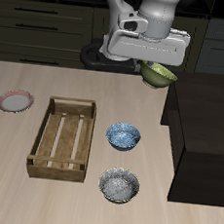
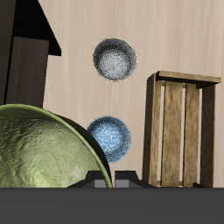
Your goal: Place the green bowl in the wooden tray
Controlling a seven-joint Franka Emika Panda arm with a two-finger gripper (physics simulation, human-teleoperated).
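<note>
The green bowl (image 1: pixel 159 75) is an olive-green round bowl held high above the table at the back, tilted, under my gripper (image 1: pixel 151 67). The gripper is shut on the bowl's rim. In the wrist view the bowl (image 2: pixel 44 149) fills much of the frame close to the fingers. The wooden tray (image 1: pixel 63 138) is a light-brown slatted crate resting on the table, nearer the front edge than the gripper and well apart from it. It also shows in the wrist view (image 2: pixel 182 131). The tray holds nothing.
Two blue-grey patterned bowls (image 1: pixel 123 136) (image 1: pixel 120 185) sit beside the tray; they also show in the wrist view (image 2: pixel 109 136) (image 2: pixel 115 59). A pink plate (image 1: pixel 14 101) lies on the tray's other side. A dark box (image 1: pixel 202 133) stands beside the held bowl.
</note>
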